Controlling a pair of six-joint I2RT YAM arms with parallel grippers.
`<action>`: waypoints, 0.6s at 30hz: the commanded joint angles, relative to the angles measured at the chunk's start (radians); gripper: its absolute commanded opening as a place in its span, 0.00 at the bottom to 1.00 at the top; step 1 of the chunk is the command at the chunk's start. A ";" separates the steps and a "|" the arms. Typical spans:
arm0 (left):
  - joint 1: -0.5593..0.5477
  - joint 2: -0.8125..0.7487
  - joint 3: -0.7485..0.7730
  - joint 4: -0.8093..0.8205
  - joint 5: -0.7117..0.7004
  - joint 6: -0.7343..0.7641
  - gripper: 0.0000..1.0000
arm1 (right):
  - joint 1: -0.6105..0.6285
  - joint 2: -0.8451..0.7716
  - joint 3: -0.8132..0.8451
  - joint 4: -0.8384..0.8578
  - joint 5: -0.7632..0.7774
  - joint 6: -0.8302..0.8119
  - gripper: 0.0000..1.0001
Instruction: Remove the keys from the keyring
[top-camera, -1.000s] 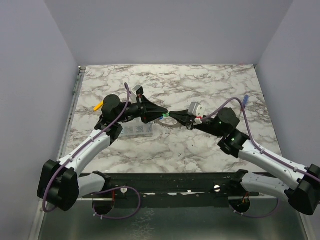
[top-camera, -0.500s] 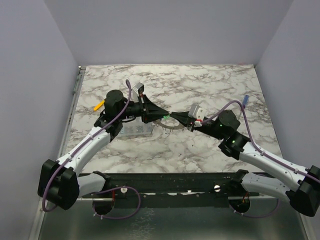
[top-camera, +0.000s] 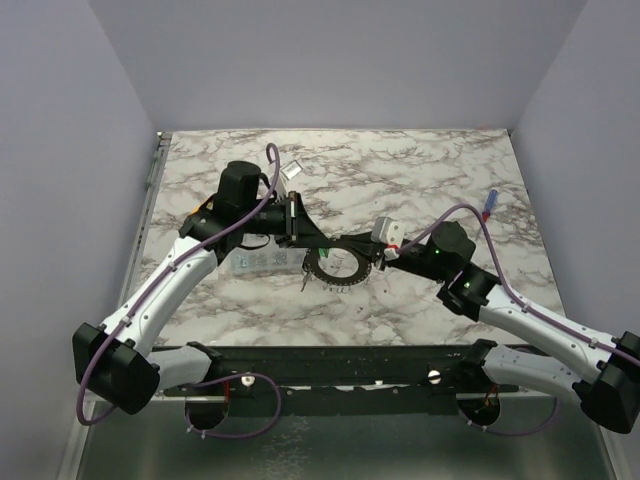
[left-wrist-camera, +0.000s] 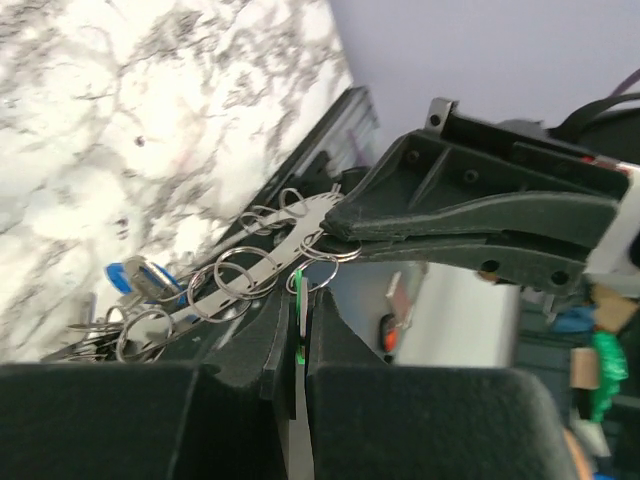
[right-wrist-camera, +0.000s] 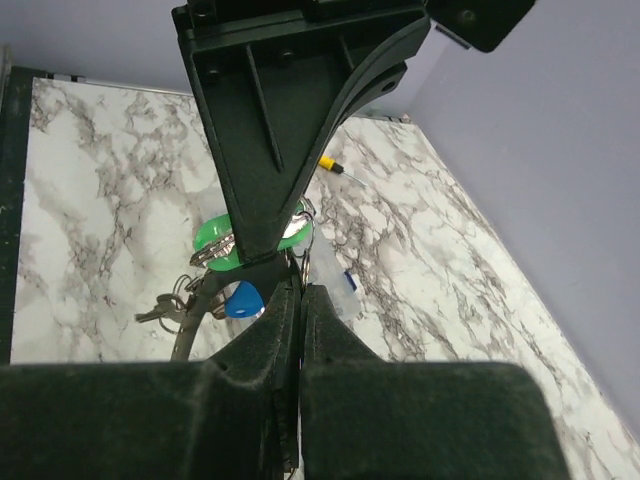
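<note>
Soft, even overhead light fills the top view, and the marble tabletop (top-camera: 430, 170) shows only faint shadows. In the left wrist view the tabletop's pale marble glares to white, and the left tool (left-wrist-camera: 298, 292) is dark and blurred. The right tool (right-wrist-camera: 298, 300) is likewise out of focus, while the marble beyond it stays sharp.

surface: white marble with grey veins (top-camera: 420, 170), filling the middle of the top view
walls: plain lavender (top-camera: 330, 60), closing in the surface at the back and on both sides
clear box: a low see-through plastic box (top-camera: 258, 263), lying flat on the surface left of centre
yellow item: a slim yellow piece with a thin dark tip (right-wrist-camera: 328, 163), on the marble at upper centre of the right wrist view
blue item: a small blue stick with a red end (top-camera: 491, 203), near the surface's right edge
rail: a metal strip (top-camera: 152, 165) along the surface's left edge
</note>
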 joint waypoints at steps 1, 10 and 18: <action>-0.005 0.024 0.151 -0.296 -0.160 0.347 0.00 | -0.021 -0.023 -0.029 -0.064 0.030 -0.028 0.01; -0.144 0.016 0.280 -0.418 -0.379 0.664 0.00 | -0.021 -0.027 -0.081 -0.042 -0.059 -0.005 0.17; -0.205 0.049 0.381 -0.513 -0.458 0.894 0.00 | -0.021 -0.020 0.065 -0.265 -0.051 0.265 0.48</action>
